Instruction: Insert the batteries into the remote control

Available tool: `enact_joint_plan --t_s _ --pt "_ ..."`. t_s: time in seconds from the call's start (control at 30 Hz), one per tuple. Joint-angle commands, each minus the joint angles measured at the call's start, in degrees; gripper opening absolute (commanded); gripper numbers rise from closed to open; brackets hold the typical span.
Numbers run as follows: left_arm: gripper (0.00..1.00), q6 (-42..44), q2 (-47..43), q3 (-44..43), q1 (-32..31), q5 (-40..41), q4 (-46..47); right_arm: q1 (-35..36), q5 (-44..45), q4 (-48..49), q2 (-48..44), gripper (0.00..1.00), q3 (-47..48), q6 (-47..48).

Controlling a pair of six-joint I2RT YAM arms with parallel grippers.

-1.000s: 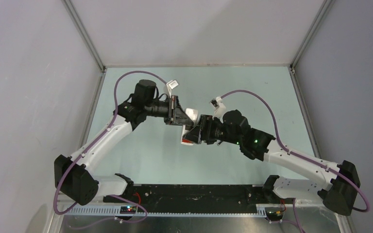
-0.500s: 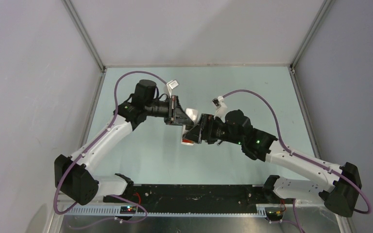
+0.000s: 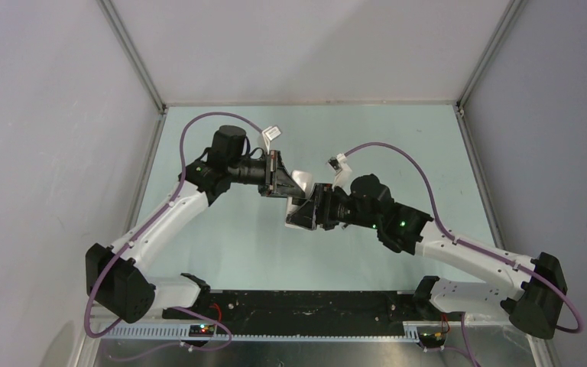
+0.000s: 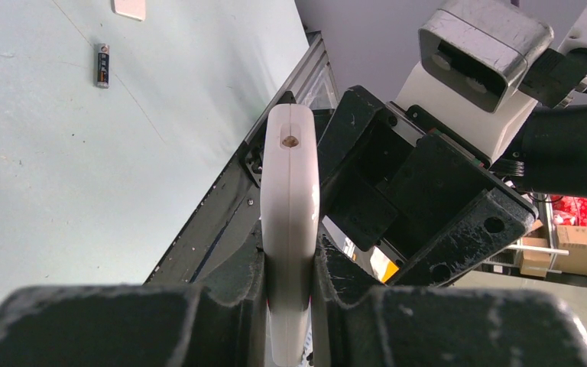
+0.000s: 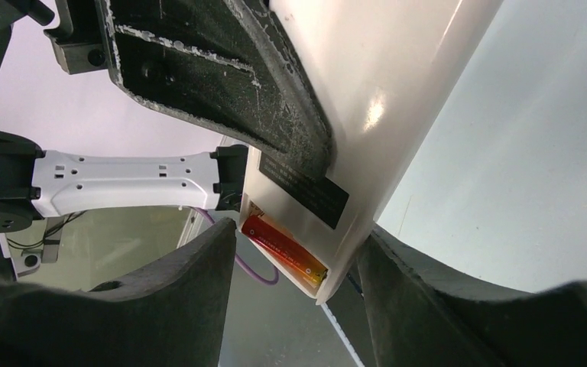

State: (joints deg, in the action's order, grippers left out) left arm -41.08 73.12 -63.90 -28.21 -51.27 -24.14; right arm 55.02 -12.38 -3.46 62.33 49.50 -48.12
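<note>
My left gripper (image 4: 290,256) is shut on the white remote control (image 4: 290,191) and holds it edge-on above the table. In the right wrist view the remote control (image 5: 382,92) shows its plain back. Its open compartment holds the orange-red battery (image 5: 284,248). My right gripper (image 5: 298,231) straddles that end of the remote. One finger lies against an edge and the other stands a hair off the corner, so I cannot tell whether they press. The dark battery (image 4: 102,65) lies on the table. From above, the two grippers (image 3: 287,187) (image 3: 306,214) meet mid-table.
A small white square cover piece (image 4: 129,8) lies on the pale green table (image 3: 229,245) beyond the dark battery. Aluminium frame posts (image 3: 134,69) and grey walls close in the sides. The black base rail (image 3: 306,306) runs along the near edge.
The right gripper's fingers came in around the remote's end. The red panel that showed below the grippers from above is now covered.
</note>
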Motion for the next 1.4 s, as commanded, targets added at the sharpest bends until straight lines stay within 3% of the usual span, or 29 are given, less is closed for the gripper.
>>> enact_joint_plan --t_s 0.0,0.4,0.67,0.93,1.03,1.23,1.37 --pt "0.00 -0.8 -0.1 -2.0 0.0 -0.9 1.6 0.2 -0.9 2.9 0.1 0.60 -0.3 0.7" --pt "0.00 -1.0 0.2 -2.2 0.0 -0.8 1.6 0.2 -0.8 2.7 0.2 0.50 -0.3 1.5" --pt "0.00 -1.1 0.3 -2.4 0.1 -1.0 1.6 0.2 -1.5 2.8 0.5 0.26 -0.3 2.0" --pt "0.00 -1.1 0.6 -3.2 0.3 -1.4 1.6 -0.3 -1.3 2.2 0.0 0.23 -0.3 1.4" --pt "0.00 -1.0 0.6 -3.5 0.3 -1.6 1.6 -0.5 -1.1 1.3 -0.2 0.30 -0.3 1.1" --pt "0.00 -0.6 0.4 -3.4 0.4 -1.5 1.6 -0.6 0.7 0.1 -2.0 0.71 -0.3 1.0" --pt "0.00 -0.5 0.2 -3.3 0.4 -1.5 1.6 -0.6 1.7 -0.4 -3.3 0.81 -0.3 1.1"
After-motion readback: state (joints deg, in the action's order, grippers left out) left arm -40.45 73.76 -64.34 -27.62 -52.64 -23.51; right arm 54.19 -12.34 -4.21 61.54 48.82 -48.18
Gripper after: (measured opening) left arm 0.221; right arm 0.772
